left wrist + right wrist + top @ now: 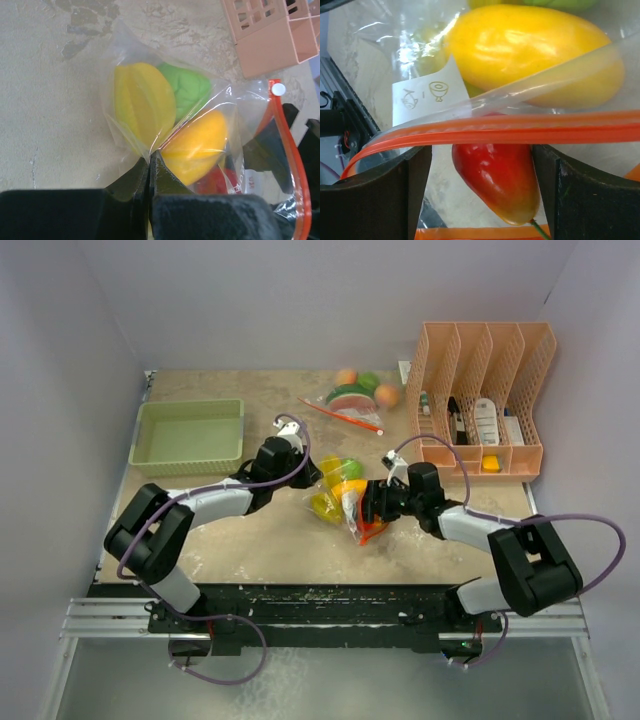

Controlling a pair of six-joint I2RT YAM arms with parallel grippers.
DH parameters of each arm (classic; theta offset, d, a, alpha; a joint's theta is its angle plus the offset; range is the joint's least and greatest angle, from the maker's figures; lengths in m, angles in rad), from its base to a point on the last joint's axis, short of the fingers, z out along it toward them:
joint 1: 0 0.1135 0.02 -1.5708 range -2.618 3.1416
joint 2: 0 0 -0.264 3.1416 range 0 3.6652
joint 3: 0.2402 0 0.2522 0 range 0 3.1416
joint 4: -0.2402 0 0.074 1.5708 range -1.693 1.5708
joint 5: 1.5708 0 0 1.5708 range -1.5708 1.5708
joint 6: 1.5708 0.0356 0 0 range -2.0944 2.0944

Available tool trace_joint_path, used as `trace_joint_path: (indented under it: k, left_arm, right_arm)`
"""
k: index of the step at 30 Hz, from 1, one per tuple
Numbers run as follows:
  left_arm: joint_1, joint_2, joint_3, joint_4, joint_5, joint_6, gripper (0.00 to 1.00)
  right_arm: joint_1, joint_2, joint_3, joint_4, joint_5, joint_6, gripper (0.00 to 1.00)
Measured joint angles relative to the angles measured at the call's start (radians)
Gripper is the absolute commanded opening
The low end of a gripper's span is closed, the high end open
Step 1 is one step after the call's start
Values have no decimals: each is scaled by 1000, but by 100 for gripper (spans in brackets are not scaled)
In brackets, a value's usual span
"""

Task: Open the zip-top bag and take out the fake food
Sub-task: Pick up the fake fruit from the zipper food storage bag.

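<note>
The clear zip-top bag [340, 498] lies mid-table, holding fake food. In the left wrist view I see a yellow starfruit [142, 102], a green piece [188, 90], a yellow-orange mango [197, 142] and a red piece [220, 182] inside. My left gripper [303, 475] is shut, pinching the bag's film [150, 156] at its closed end. My right gripper [376, 505] is open at the bag's mouth. Its fingers [395, 195] stand either side of the red fruit [495, 175], not touching it. The orange zip strip [520, 131] runs across in front, and the mango [530, 50] lies beyond.
A green tray [188, 435] stands at the back left. A peach file organiser [480, 390] with white bottles and a small orange block [490, 463] stands at the back right. A second bag [352, 400] with toy fruit lies at the back middle.
</note>
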Motion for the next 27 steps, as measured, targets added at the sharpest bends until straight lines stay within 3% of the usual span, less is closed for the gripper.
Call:
trace_joint_path:
  k: [4, 6, 11, 15, 18, 23, 27]
  left_arm:
    - [0, 19, -7, 3, -13, -22, 0]
    - [0, 22, -10, 4, -14, -30, 0]
    - [0, 22, -10, 4, -20, -39, 0]
    - [1, 22, -10, 0, -24, -39, 0]
    - [2, 22, -10, 0, -26, -40, 0]
    - [6, 22, -10, 0, -26, -50, 0]
    - [8, 22, -11, -1, -26, -57, 0]
  right_arm:
    - [21, -29, 0, -19, 5, -10, 65]
    - [31, -23, 0, -44, 16, -17, 62]
    - [32, -12, 6, -61, 18, -20, 75]
    - [34, -7, 6, -101, 40, -34, 77]
    - [37, -5, 5, -101, 39, -38, 67]
    - [51, -3, 5, -109, 63, -32, 38]
    - [54, -43, 3, -150, 117, -19, 33]
